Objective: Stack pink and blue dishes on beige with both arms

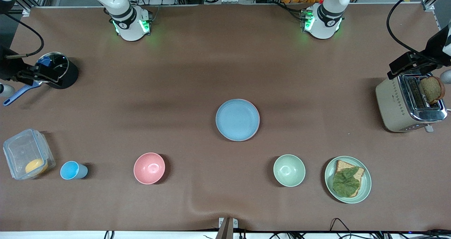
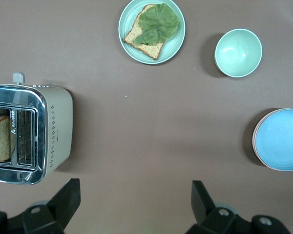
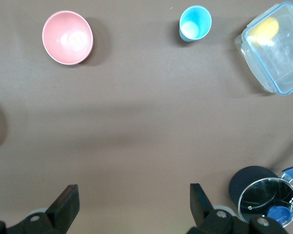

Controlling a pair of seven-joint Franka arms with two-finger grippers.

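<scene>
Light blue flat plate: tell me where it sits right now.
In the front view the light blue flat round plate sits mid-table atop a stack, a pink rim peeking beneath it, farther from the camera than the pale green bowl and the pink bowl.

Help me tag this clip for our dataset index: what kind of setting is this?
Probably a robotics lab set up as a mock kitchen table. A toaster holding bread, a green plate with toast and a lettuce leaf, and a stack topped by a blue plate sit on brown matting; cables and metal framing line the edges.
</scene>
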